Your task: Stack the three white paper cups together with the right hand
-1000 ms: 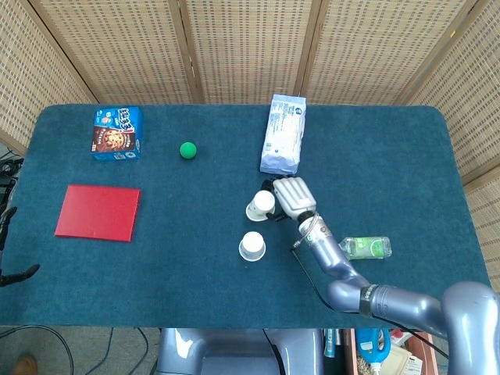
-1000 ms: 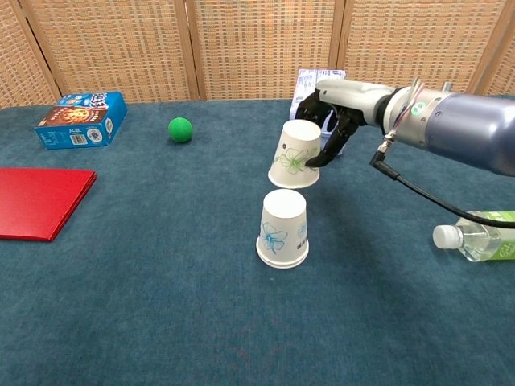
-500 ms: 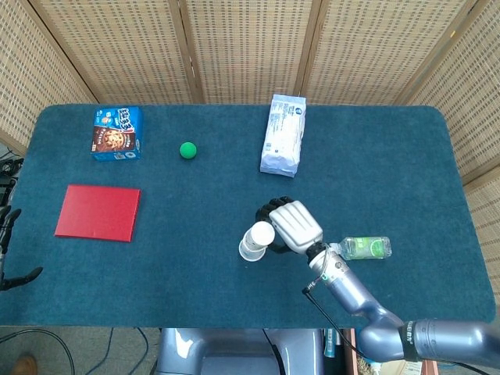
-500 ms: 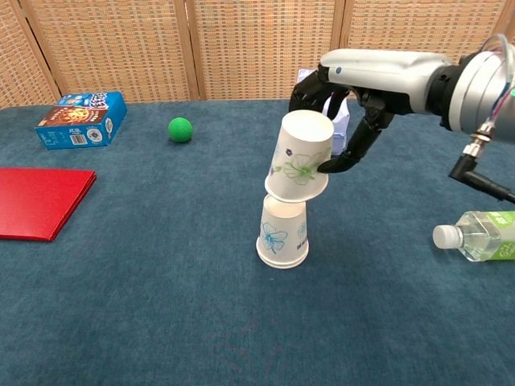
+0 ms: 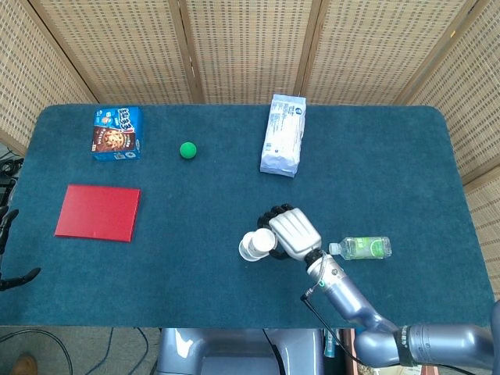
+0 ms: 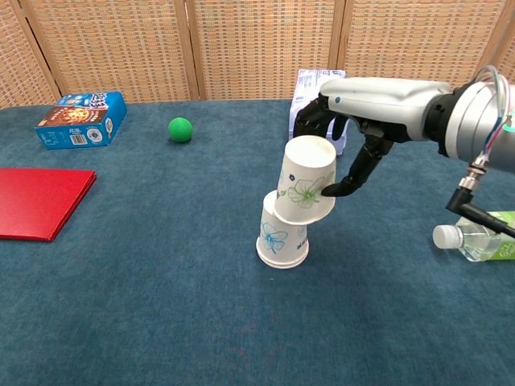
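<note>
An upside-down white paper cup with a blue flower print (image 6: 282, 239) (image 5: 250, 248) stands on the blue table cloth. My right hand (image 6: 354, 133) (image 5: 293, 232) grips a second upside-down white cup with a green print (image 6: 306, 181) (image 5: 262, 241) from its right side. That cup is tilted, and its mouth sits over the top of the standing cup, shifted a little to the right. No third cup shows apart from these two. Of my left hand (image 5: 9, 246), only dark fingers show at the left edge of the head view, spread and holding nothing.
A plastic bottle (image 6: 479, 239) (image 5: 361, 248) lies right of the cups. A white tissue pack (image 5: 283, 134) is behind them. A green ball (image 6: 180, 129), a blue cookie box (image 6: 80, 119) and a red book (image 6: 36, 201) are on the left.
My right hand has carried the green-print cup from near the tissue pack toward the front and raised it over the standing cup. The left hand has stayed put.
</note>
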Robot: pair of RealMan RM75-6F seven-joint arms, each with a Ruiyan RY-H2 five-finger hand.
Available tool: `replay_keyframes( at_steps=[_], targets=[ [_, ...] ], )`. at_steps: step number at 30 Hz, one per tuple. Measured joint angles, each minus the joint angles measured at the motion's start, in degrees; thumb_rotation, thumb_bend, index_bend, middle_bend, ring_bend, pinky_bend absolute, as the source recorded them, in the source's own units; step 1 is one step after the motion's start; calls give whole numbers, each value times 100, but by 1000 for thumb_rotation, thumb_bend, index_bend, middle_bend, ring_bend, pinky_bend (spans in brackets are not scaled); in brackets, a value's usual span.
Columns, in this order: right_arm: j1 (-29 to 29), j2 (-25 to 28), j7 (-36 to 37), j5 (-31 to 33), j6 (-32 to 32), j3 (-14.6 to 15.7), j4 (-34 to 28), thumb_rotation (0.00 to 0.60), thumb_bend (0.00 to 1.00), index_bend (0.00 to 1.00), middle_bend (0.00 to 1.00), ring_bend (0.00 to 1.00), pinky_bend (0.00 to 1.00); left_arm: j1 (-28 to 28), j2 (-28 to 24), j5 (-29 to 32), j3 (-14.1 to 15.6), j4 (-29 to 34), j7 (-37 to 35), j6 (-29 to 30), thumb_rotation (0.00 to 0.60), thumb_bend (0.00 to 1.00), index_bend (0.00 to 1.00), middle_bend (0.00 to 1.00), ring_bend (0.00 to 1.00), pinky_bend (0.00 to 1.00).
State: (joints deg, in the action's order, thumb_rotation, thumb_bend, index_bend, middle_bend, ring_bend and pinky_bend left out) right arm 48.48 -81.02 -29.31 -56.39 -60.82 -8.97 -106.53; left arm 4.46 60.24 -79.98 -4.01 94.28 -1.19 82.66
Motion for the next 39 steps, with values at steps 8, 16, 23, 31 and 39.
replay_keyframes(
  at_steps=[8,16,23,31,39],
  targets=[
    [65,-89,-12,163,74,-88,85,600,396,468,478,323,337,13,14,29,8,-2,47,-42,600,68,0,0,0,0],
    [114,-231,-25,217,127,-95,189,600,396,468,477,323,337,29,21,58,-8,-8,48,-66,600,68,0,0,0,0],
    [197,-378,-90,272,106,-187,302,600,397,468,468,323,337,33,9,76,-17,33,61,-67,600,68,0,0,0,0],
    [282,-488,-259,439,99,-202,411,600,397,468,453,323,337,32,-6,85,-21,18,16,-73,600,68,0,0,0,0],
    [250,-412,-182,375,24,-248,315,600,397,468,454,323,337,41,-5,108,-26,5,20,-96,600,68,0,0,0,0]
  ],
)
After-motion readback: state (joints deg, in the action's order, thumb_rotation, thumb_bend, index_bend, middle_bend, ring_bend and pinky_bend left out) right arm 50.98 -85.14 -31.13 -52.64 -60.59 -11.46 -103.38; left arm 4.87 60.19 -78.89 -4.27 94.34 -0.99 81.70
